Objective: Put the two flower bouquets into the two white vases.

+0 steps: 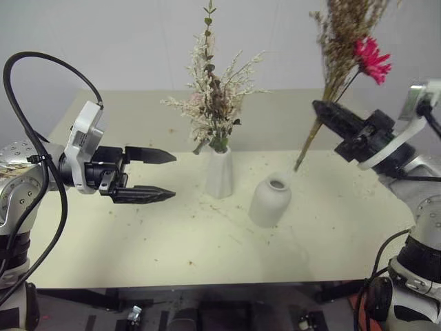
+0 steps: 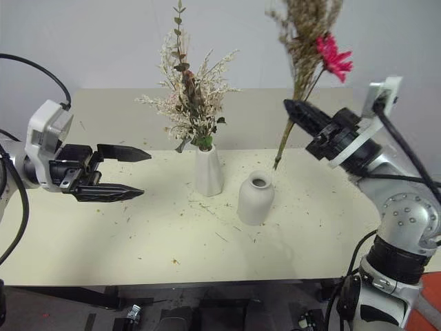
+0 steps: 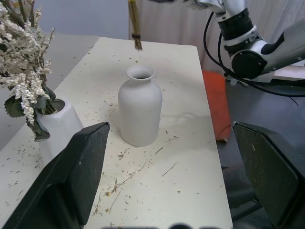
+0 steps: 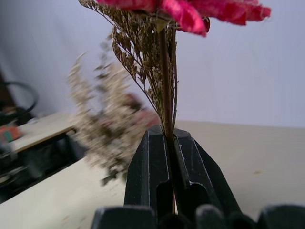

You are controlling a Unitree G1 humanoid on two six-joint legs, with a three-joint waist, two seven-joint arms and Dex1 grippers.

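the cream-white bouquet (image 1: 215,96) is seen standing upright in the tall vase (image 1: 220,172), near the middle of the pale counter (image 1: 138,234), its green leaves resting at the vase's mouth. the squat vase (image 1: 269,201) is set just beside the tall one, toward the robot's right and a little nearer the robot, and its mouth is unfilled. the two vases are apart, not touching.

the tan bouquet (image 1: 341,48), with its pink flower (image 1: 372,61), is gripped by the right tool (image 1: 324,110), which is clenched on the stems partway down; in the right wrist view the stems are seen pinched between the two black fingers (image 4: 150,176). the bunch is held in the air, tilted, with the heads up and toward the robot's right and the stem ends (image 1: 298,165) pointing down. those ends are held just above and behind the squat vase's mouth, not inside it. in the left wrist view the stem ends (image 3: 137,38) are seen above and beyond the vase's rim.

the left tool (image 1: 155,176) is held released over the counter's left side, its two fingers spread wide and pointed toward the vases, with nothing between them, well apart from the tall vase.

bits of dried plant litter (image 1: 207,207) are scattered across the counter around the vases.
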